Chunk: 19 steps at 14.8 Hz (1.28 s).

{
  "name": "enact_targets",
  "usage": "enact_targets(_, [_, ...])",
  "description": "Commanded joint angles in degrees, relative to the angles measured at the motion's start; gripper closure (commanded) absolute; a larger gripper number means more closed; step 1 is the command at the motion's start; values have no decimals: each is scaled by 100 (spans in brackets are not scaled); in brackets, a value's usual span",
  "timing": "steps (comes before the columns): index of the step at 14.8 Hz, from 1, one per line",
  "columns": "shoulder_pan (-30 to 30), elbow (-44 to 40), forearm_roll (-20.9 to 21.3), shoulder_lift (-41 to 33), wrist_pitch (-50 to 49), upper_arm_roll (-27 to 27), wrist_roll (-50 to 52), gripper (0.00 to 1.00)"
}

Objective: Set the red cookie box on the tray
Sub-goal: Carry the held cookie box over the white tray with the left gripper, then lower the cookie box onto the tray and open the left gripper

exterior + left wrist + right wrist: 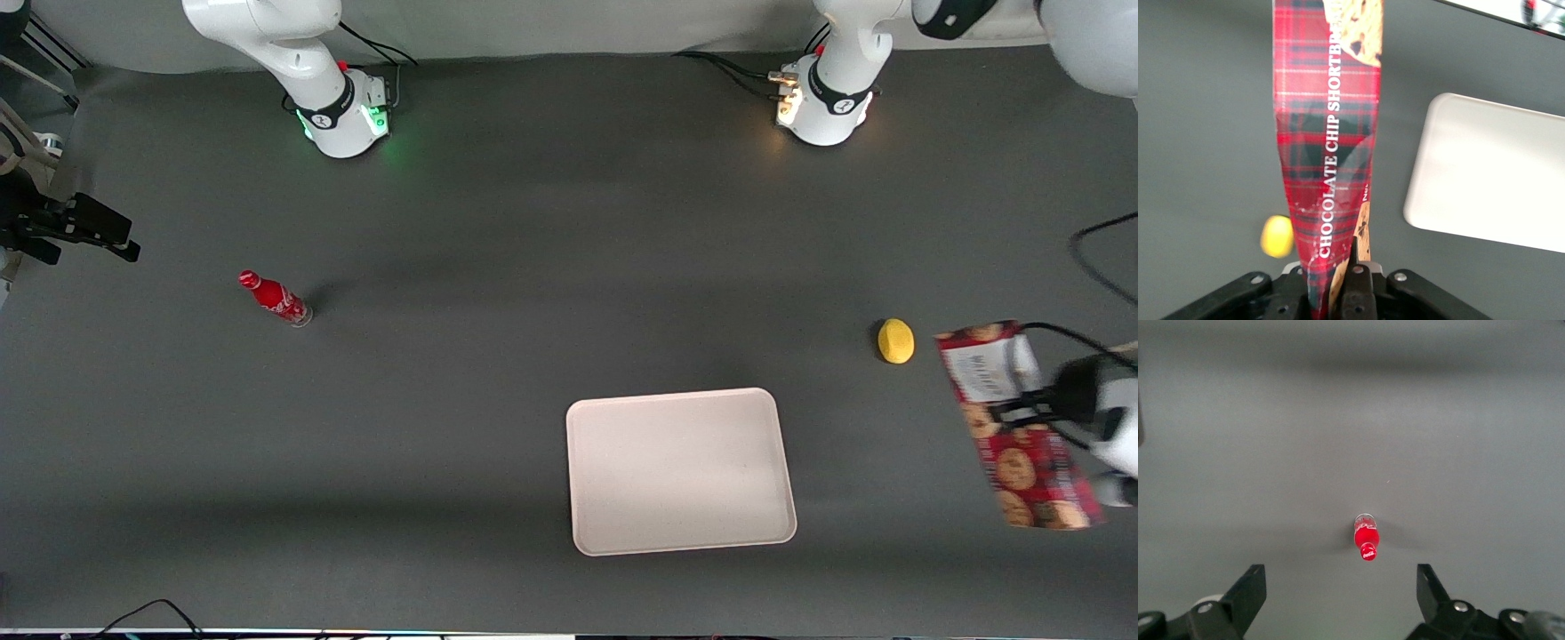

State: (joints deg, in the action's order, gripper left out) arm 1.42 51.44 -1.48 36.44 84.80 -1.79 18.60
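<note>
Front view: the pincer [1031, 402] grips the red cookie box [1016, 425] aloft toward the working arm's end of the worktop [444, 400], long axis tilted, label end farther from the camera, beside the tray [680, 471]; left wrist view: box [1331, 133] extends lengthwise from the clamped pincer [1338, 290], tray [1491, 180] alongside.

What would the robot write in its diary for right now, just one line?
stage: carrying | gripper: shut on red cookie box, lifted, toward working arm's end | tray: bare | lemon: on table beside box
</note>
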Motion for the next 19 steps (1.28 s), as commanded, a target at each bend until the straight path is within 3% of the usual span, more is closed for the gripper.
enact_targets(1, [-37, 646, 692, -41, 359, -1172, 768, 100])
enact_targets(7, [-28, 2597, 1106, 503, 3187, -1543, 768, 100])
enact_targets(9, [-11, 2617, 1141, 854, 3673, -1561, 759, 100])
enact_targets(12, [33, 2582, 1598, 1189, 4087, -1675, 777, 100])
enact_targets(14, [16, 2564, 1616, 1173, 4115, -1675, 759, 1])
enact_targets(16, [-37, 2451, 1590, 1007, 3826, -1684, 733, 0])
enact_targets(19, [-194, 2336, 1520, 384, 2397, -1701, 550, 0])
